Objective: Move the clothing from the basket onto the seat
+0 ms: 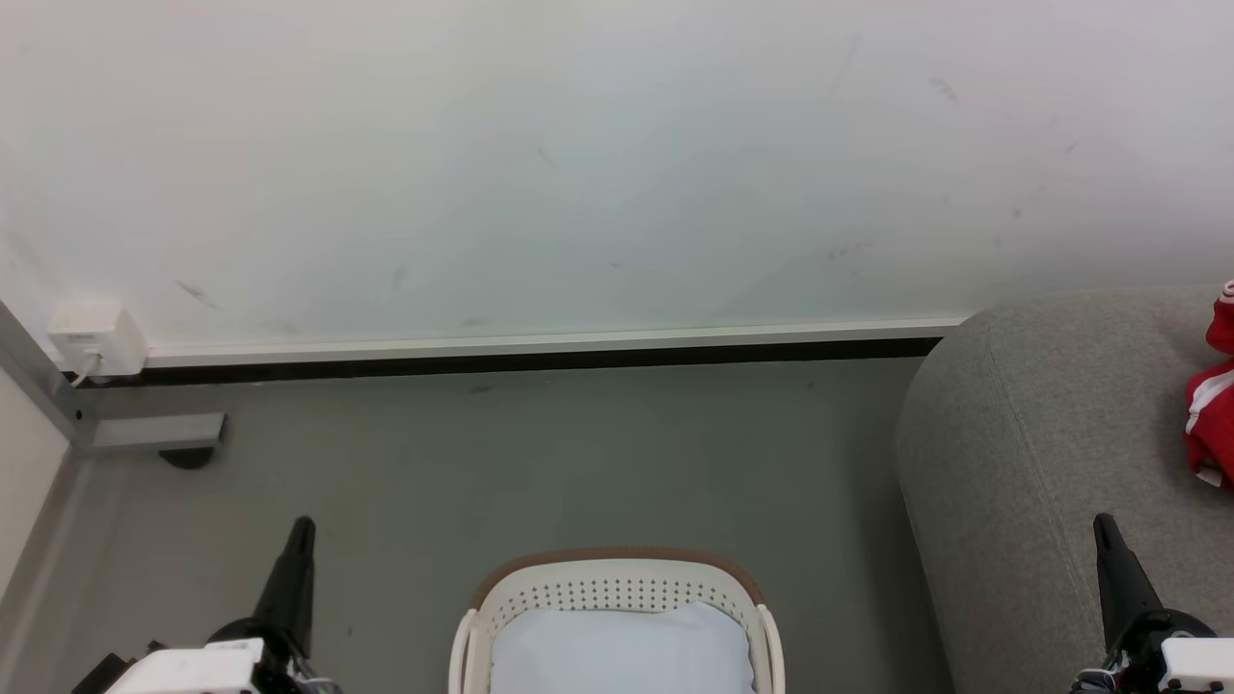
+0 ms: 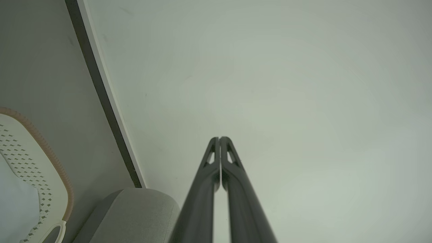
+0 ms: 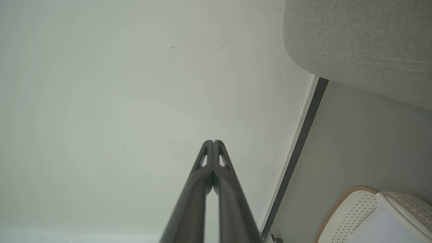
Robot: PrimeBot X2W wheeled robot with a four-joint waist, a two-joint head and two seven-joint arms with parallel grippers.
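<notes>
We open on the wall, wide and pale, dead ahead of both sets of fingers. Below it the floor runs back toward us. The seat bulks up on the right, its rounded end just inboard of the right gripper, whose fingers are pressed together on nothing. The basket sits between the two grippers and a little behind their tips, and what we see inside is just the liner. The left gripper is clenched and empty too, well apart from the basket's left side. And there's the clothing: red with white stripes, on the seat, beyond the right fingertips and off to their right, cut by the frame edge.

So we judge the move is about finished. To close it out well, we'd look down into the basket's near half, which the frame cuts off, before calling it. If red turns up there, we spread the fingers first, come in over the rim, pinch the clothing alone and leave the liner, then lift clear and swing right.
</notes>
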